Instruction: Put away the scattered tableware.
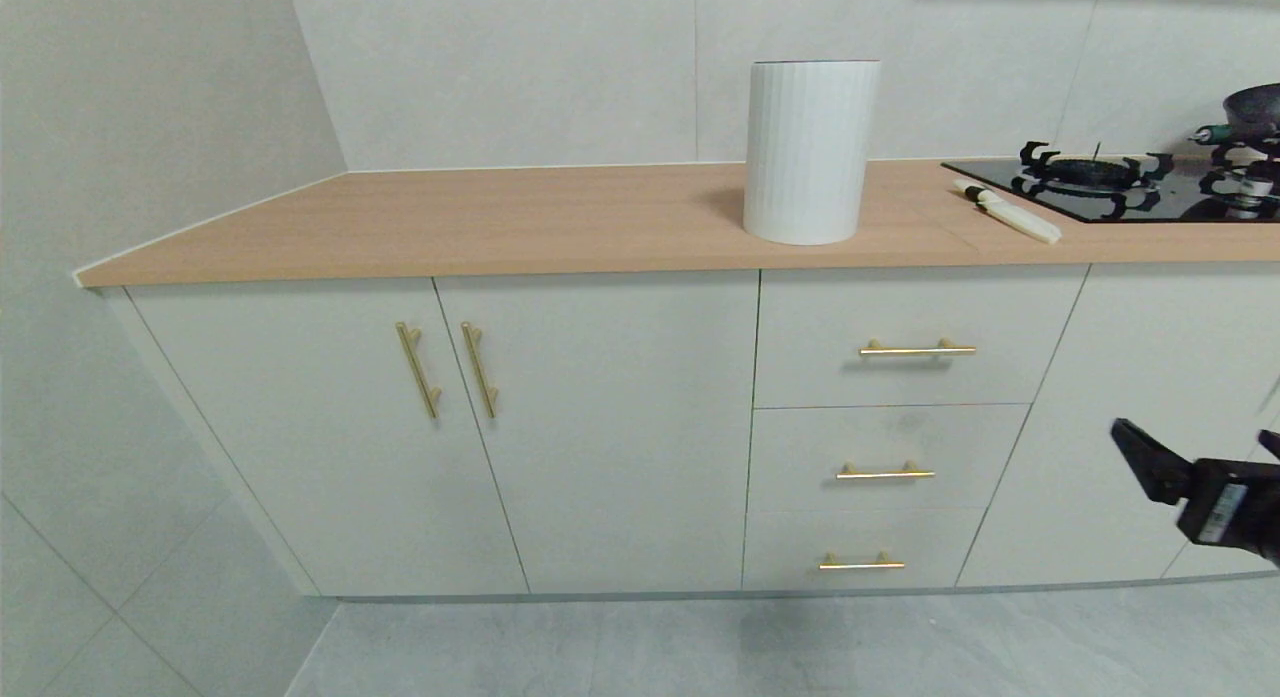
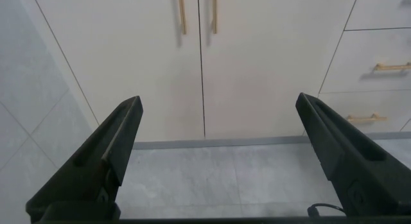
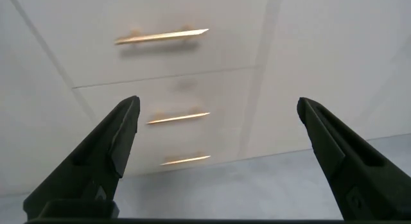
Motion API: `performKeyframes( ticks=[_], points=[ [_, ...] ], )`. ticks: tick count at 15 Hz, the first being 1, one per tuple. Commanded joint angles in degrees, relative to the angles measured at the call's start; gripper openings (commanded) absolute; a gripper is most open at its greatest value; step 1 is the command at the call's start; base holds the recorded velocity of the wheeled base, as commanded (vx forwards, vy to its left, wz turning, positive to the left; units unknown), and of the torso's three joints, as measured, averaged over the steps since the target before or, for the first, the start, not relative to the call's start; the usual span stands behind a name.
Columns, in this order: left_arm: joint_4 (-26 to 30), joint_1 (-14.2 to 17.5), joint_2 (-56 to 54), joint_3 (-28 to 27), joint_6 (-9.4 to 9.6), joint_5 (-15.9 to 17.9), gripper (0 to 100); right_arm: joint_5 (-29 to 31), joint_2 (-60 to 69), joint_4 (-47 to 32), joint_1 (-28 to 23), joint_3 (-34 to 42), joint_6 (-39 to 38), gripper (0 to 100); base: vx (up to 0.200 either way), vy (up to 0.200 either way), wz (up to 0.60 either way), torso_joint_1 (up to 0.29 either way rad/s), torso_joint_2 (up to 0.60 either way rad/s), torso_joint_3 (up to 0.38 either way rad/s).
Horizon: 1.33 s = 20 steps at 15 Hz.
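Spotted the knife (image 1: 1005, 210) lying on the counter (image 1: 500, 217), just beside the hob (image 1: 1130, 192). Found left claw (image 2: 218, 101) and right claw (image 3: 218, 102) both spread wide, empty, facing cabinets (image 1: 600, 427).

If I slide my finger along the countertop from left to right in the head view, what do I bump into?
white ribbed canister → white utensil lying flat → black stove burner → dark pot at the right edge
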<state>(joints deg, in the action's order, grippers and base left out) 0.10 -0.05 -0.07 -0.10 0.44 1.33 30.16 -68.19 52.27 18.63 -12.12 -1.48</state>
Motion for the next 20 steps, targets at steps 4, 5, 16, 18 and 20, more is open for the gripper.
performKeyframes(
  ticks=[4,5,16,18,20],
  points=[
    [0.0,0.0,0.1,0.0,0.0,0.0,100,0.5,46.0,-26.9,-14.4,8.1,9.6,100,0.0,0.0,0.0,0.0,0.0,0.0],
    [0.0,0.0,0.1,0.0,0.0,0.0,100,0.5,48.4,-29.5,-15.3,7.8,10.2,100,0.0,0.0,0.0,0.0,0.0,0.0],
    [0.0,0.0,0.1,0.0,0.0,0.0,100,-22.6,68.1,-49.5,-19.0,12.1,0.2,100,0.0,0.0,0.0,0.0,0.0,0.0],
    [0.0,0.0,0.1,0.0,0.0,0.0,100,-27.5,68.2,-50.0,-19.0,12.1,-0.7,100,0.0,0.0,0.0,0.0,0.0,0.0],
    [0.0,0.0,0.1,0.0,0.0,0.0,100,-30.5,68.1,-52.4,-19.0,12.1,0.7,100,0.0,0.0,0.0,0.0,0.0,0.0]
  ],
)
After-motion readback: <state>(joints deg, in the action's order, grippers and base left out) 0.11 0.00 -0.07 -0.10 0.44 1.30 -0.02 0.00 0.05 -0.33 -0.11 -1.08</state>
